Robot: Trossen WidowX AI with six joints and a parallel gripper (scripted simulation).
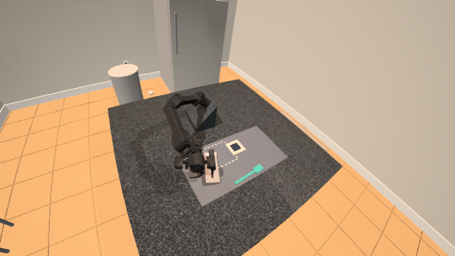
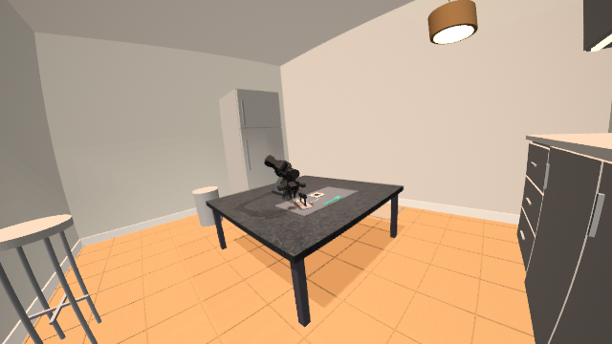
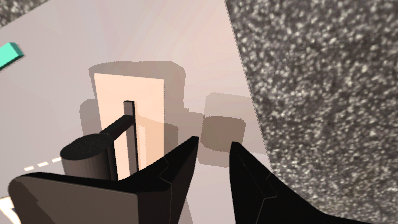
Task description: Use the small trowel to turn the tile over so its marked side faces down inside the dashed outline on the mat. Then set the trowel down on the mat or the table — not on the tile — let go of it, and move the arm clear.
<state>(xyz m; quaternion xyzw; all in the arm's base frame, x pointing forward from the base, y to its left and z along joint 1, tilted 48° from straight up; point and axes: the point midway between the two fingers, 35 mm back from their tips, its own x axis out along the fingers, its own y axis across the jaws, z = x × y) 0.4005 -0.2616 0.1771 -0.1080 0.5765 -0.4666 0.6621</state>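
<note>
The tile is pale, with its dark square mark facing up. It lies on the grey mat at a corner of the dashed outline. A trowel with a pale rectangular plate and dark handle lies on the mat, plate down and handle raised. My gripper is slightly open, with nothing between its fingertips. It is over the mat beside the trowel, the handle outside one finger. Its fingertips are hard to make out in the top and exterior views. The arm hides part of the outline.
A teal flat-bladed tool lies along the mat's edge. A dark wedge-shaped block stands on the speckled table behind the mat, near the arm's base.
</note>
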